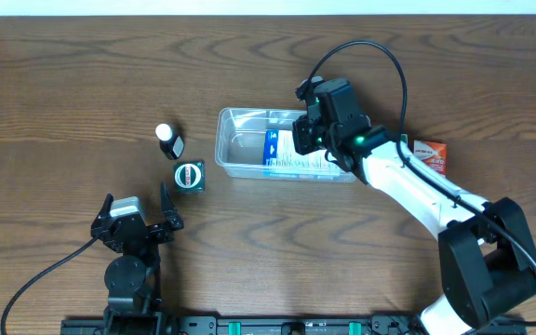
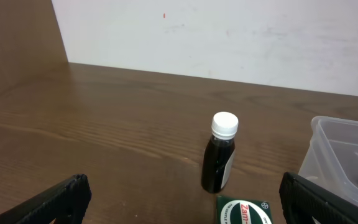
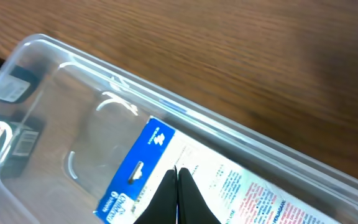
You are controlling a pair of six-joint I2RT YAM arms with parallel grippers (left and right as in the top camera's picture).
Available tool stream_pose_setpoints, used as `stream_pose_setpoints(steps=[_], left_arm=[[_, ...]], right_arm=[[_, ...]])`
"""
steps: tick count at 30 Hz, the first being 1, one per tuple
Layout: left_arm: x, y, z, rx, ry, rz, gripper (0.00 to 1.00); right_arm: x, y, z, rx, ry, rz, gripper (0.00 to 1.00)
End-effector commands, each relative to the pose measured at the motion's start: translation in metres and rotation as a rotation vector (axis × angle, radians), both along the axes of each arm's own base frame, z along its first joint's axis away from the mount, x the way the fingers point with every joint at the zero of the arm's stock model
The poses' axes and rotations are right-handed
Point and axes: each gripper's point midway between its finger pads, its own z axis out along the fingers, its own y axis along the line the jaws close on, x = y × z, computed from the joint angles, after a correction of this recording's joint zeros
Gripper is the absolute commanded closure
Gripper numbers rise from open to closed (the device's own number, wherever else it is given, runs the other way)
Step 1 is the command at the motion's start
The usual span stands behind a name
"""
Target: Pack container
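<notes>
Nearest the robot, at about 7 o'clock on the wooden tabletop (image 1: 63, 93), the left end effector (image 1: 138, 200) hangs with its fingers spread wide and nothing between them. Just beyond it, toward 1 o'clock, a small green box (image 1: 189, 175) with a round label lies flat on the wood. A dark bottle (image 1: 168, 140) with a white cap stands upright a little farther on, at 11 o'clock from the box, near it but apart.

Farther across, around the middle of the tabletop, sits the container (image 1: 242, 149), a clear rectangular tub with its long side running 9 to 3 o'clock. The green box lies just off its 8 o'clock corner and the bottle at its 9 o'clock side. Inside, a flat packet (image 1: 277, 147) with a blue header and white printed body lies on the floor, filling the middle and 3 o'clock half; the 9 o'clock half is bare plastic.

The right end effector (image 3: 178, 177) is over the tub, above the packet, its fingers pressed together tip to tip. They do not pinch the packet.

At 3 o'clock of the tub, an orange box (image 1: 429, 155) lies on the wood, partly hidden by the right arm.
</notes>
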Motion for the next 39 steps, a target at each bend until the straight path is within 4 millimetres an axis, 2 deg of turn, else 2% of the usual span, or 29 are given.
stream_pose_setpoints(steps=[1,6,10,12,15,18,21,26,33,39], left_arm=[[-0.002,0.005,-0.018,0.024,0.058,0.024,0.02],[-0.002,0.005,-0.018,0.024,0.058,0.024,0.02],[-0.002,0.005,-0.018,0.024,0.058,0.024,0.02],[-0.002,0.005,-0.018,0.024,0.058,0.024,0.02],[-0.002,0.005,-0.018,0.025,0.058,0.024,0.02],[-0.002,0.005,-0.018,0.025,0.058,0.024,0.02],[-0.002,0.005,-0.018,0.025,0.058,0.024,0.02],[-0.002,0.005,-0.018,0.024,0.058,0.024,0.02],[-0.002,0.005,-0.018,0.025,0.058,0.024,0.02],[-0.002,0.005,-0.018,0.025,0.058,0.024,0.02]], right_arm=[[0.002,0.007,0.026,0.025,-0.06,0.02,0.99],[-0.003,0.009,0.028,0.001,-0.052,0.055,0.98],[-0.01,0.016,0.042,-0.051,-0.04,0.121,0.95],[-0.014,0.021,0.054,-0.076,-0.045,0.162,0.81],[-0.017,0.028,0.077,-0.106,-0.064,0.22,0.67],[-0.023,0.038,0.095,-0.107,-0.089,0.294,0.6],[-0.028,0.047,0.102,-0.104,-0.112,0.36,0.56],[-0.038,0.059,0.087,-0.152,-0.114,0.456,0.55],[-0.047,0.077,0.044,-0.242,-0.094,0.594,0.5],[-0.041,0.085,0.015,-0.265,-0.071,0.606,0.51]])
